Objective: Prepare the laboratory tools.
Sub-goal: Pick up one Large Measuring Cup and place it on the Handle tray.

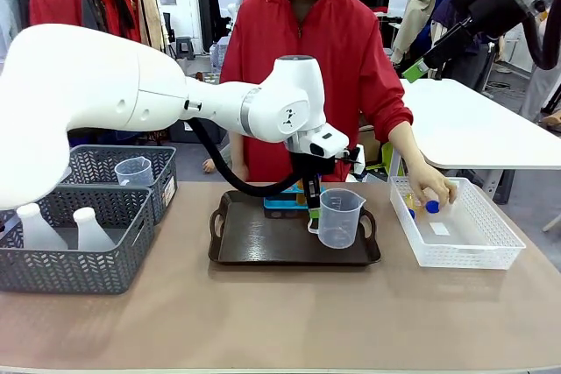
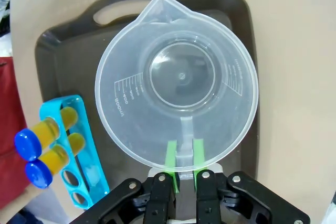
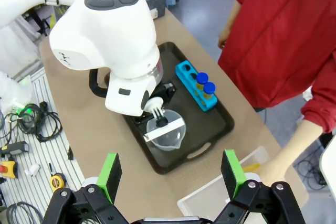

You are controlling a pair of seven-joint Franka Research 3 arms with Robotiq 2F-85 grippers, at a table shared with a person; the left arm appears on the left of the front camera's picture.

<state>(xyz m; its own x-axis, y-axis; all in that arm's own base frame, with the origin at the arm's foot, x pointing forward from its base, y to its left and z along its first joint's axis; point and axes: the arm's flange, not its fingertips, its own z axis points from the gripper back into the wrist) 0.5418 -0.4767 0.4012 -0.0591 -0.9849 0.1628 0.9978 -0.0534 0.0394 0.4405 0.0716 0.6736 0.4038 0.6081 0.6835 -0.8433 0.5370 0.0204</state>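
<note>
A clear measuring beaker (image 1: 340, 216) stands upright over the dark brown tray (image 1: 263, 247); whether it touches the tray I cannot tell. My left gripper (image 1: 313, 206) is shut on its handle. From above, the green pads (image 2: 171, 157) pinch the handle of the beaker (image 2: 176, 90). On the tray, a blue rack (image 2: 79, 150) holds two blue-capped tubes (image 2: 44, 135) of orange liquid. A person's hand (image 1: 429, 188) holds another tube (image 1: 432, 207) inside the white basket (image 1: 473, 256). My right gripper (image 3: 170, 174) hangs open, high above the table, nothing between its fingers.
Two grey mesh baskets (image 1: 79, 273) stand at the table's left; the near one holds two white conical flasks (image 1: 35, 227), the far one a second clear beaker (image 1: 133, 171). The left arm's wrist (image 3: 113, 51) hovers over the tray. Bare table lies in front of the tray.
</note>
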